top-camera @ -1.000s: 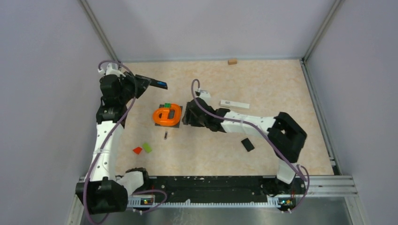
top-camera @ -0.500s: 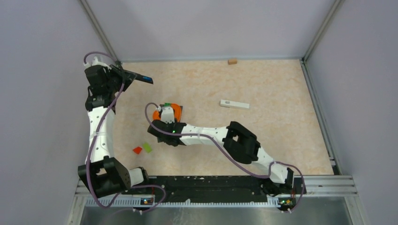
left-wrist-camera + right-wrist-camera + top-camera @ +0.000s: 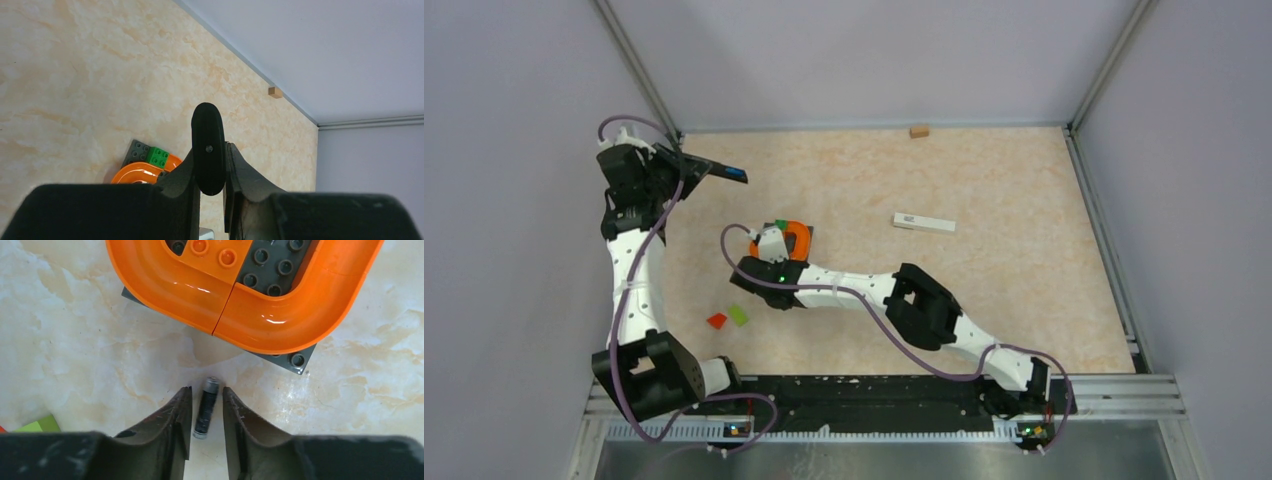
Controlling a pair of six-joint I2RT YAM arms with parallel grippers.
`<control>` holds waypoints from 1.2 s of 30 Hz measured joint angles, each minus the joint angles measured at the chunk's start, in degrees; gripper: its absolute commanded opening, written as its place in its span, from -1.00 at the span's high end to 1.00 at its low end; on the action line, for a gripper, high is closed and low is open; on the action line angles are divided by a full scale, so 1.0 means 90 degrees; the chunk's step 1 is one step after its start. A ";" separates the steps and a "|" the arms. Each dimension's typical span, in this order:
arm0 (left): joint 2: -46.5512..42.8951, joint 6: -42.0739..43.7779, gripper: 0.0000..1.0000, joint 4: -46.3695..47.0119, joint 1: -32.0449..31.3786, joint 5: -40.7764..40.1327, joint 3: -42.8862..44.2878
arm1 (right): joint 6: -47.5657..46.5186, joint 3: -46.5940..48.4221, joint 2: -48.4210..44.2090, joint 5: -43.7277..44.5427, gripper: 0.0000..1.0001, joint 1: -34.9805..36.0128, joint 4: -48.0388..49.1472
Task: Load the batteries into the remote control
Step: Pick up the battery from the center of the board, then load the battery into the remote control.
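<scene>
Just beside the orange ring [image 3: 250, 315], your right gripper [image 3: 206, 392] straddles 1 dark battery [image 3: 206, 407], its 2 fingers [image 3: 175, 425] slightly apart from it, lined up to pinch. Your left gripper [image 3: 212, 155] is clamped on the remote control [image 3: 714, 168], raised at far left, presumably awaiting loading.

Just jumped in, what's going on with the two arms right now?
The left gripper is shut on the black remote, holding it raised at the far left of the table. The right gripper is down at the surface, open fingers straddling a small dark battery lying beside the orange curved toy piece. Narrow gaps show on both sides, so it is not yet gripped.
</scene>
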 measured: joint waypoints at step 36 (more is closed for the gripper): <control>0.1727 -0.0996 1.00 0.2601 -0.2011 0.2586 -0.0457 | -0.1591 -0.5945 -0.6824 0.0121 1.00 -0.1435 0.2030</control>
